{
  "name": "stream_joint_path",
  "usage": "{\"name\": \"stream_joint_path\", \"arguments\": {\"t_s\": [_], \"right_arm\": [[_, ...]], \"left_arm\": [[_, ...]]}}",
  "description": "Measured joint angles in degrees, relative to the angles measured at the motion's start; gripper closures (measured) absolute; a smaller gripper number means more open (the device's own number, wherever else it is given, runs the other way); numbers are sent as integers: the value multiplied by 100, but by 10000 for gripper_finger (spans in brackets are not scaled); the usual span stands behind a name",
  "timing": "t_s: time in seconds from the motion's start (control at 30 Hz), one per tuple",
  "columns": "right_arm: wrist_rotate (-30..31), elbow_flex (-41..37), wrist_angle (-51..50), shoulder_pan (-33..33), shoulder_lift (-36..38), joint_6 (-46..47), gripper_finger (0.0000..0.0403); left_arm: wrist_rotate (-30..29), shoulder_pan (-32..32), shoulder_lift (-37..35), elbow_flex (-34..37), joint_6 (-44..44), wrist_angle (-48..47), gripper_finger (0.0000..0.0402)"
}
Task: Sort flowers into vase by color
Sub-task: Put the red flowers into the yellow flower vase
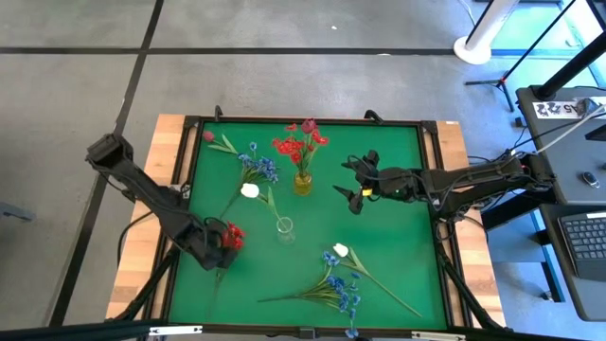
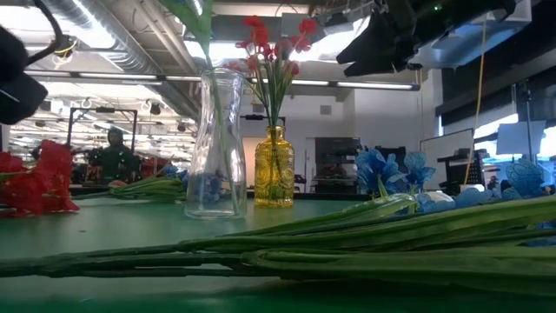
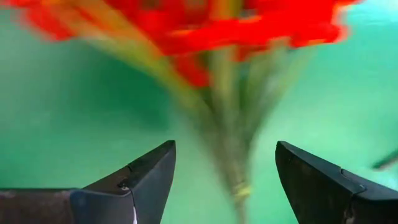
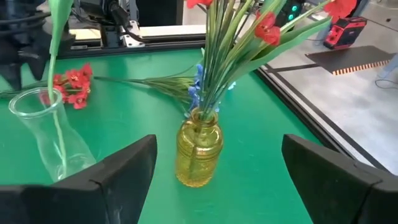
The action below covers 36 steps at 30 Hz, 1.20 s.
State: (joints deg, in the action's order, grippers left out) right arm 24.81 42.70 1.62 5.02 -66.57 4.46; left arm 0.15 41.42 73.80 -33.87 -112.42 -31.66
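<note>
While the amber vase [image 1: 302, 182] already carries red flowers [image 1: 299, 142] at the middle of the green mat [image 1: 398, 237], the step in hand looks to be the pickup of the next red cluster [image 1: 232, 235], which lies on the mat's left side. Over it sits the left gripper [image 1: 220, 242], jaws spread wide, and the left wrist view shows the stem running up between the two fingers [image 3: 146, 180] with clear space on either side, so nothing is gripped yet. My reading is that the next move calls for closing on that stem, then lifting it across to the amber vase.

Right of the cluster stands the clear glass vase [image 1: 285, 229], with one green stem in it. Further right, the right gripper [image 1: 360, 186] hovers just beside the amber vase, wide open and empty. Blue flowers [image 1: 343, 289] and a white bud [image 1: 341, 250] lie loose on the mat.
</note>
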Motion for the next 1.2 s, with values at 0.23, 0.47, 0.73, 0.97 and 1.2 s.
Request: {"name": "stream_joint_path", "arguments": {"t_s": [0.23, 0.47, 0.73, 0.97, 1.2], "right_arm": [[-5, 0, 17, 0, 0, -3, 59], [-198, 0, 173, 0, -2, -21, 59], [-196, 0, 170, 0, -2, -23, 59], [-196, 0, 177, -4, -2, -23, 59], [-196, 0, 173, -4, -2, -23, 59]], "left_arm": [[57, -138, 635, -31, 197, 380, 134], [243, -289, 834, -62, 358, 338, 137], [109, -318, 809, -263, 1029, 62, 226], [-171, -322, 813, -284, 1222, 128, 349], [-773, -331, 405, -544, 1598, -301, 389]]}}
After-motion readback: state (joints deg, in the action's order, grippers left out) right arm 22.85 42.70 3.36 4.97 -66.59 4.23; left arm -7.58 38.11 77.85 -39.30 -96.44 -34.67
